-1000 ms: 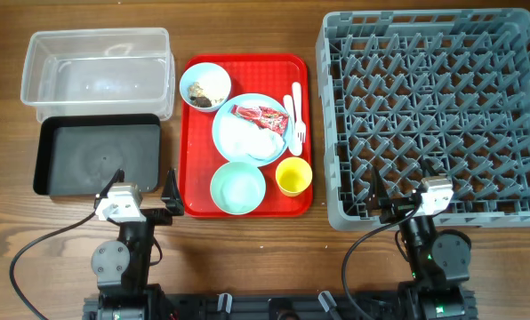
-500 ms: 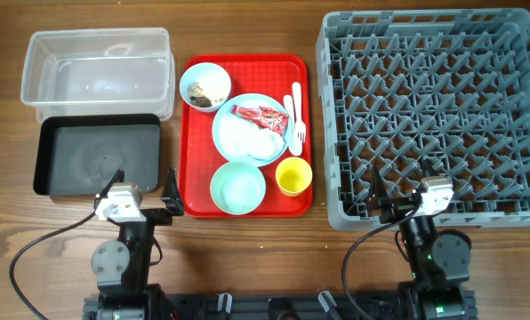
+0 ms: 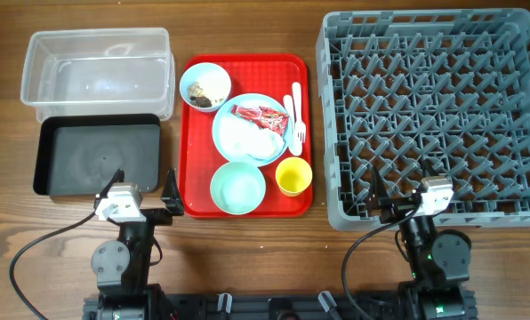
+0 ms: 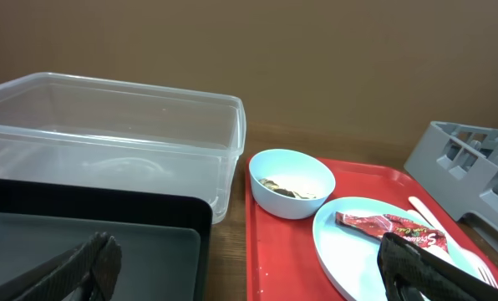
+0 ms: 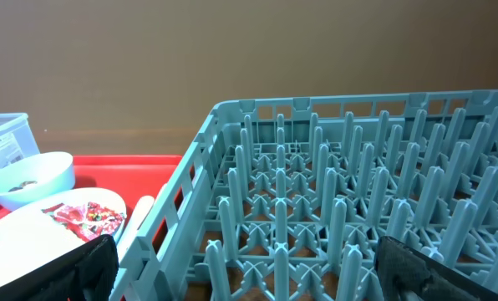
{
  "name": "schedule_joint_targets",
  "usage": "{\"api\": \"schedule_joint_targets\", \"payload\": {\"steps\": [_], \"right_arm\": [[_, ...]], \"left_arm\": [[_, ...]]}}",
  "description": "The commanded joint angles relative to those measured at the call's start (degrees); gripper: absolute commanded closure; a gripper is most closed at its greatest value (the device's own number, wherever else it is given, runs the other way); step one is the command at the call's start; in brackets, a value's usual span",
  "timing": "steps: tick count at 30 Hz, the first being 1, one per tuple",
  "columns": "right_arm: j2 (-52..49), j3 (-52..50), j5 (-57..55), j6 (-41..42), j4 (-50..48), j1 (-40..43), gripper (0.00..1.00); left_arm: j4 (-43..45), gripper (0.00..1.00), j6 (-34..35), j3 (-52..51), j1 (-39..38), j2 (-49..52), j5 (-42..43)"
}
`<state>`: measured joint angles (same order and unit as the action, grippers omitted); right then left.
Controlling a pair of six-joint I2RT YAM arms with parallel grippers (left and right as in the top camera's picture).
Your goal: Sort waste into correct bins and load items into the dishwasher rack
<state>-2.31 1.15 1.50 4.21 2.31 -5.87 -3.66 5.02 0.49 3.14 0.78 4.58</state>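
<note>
From the left wrist we see the plate (image 4: 362, 242) and black tray (image 4: 90, 242) cut off below, the rack (image 4: 470, 167) cut off at right. We cannot identify the bowl's scraps (image 4: 287, 186).

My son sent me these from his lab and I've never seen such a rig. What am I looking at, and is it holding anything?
Two robot arms sit at a wooden table. The top picture looks straight down; the other two come from cameras on each wrist. The left hand and right hand are both open and hold nothing. A red tray carries a plate with a red wrapper and tissue, two bowls, a yellow cup, a fork and a spoon. Left of it are a clear tub and a black tray; right is a grey dish rack, with nothing in it.
</note>
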Motion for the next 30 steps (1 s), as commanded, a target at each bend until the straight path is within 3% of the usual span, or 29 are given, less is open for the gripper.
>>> {"api": "schedule_joint_targets", "payload": {"steps": [1, 22, 30], "right_arm": [[-0.2, 0.2, 1.2, -1.0, -0.2, -0.1, 0.00], [-0.2, 0.2, 1.2, -0.8, -1.3, -0.1, 0.00], [-0.2, 1.0, 2.1, 0.3, -5.4, -0.1, 0.00]], "left_arm": [[-0.5, 0.00, 0.1, -0.2, 0.2, -0.6, 0.1], [-0.2, 0.00, 0.1, -0.2, 0.2, -0.6, 0.8], [9.4, 0.00, 0.2, 0.7, 0.2, -0.5, 7.5]]}}
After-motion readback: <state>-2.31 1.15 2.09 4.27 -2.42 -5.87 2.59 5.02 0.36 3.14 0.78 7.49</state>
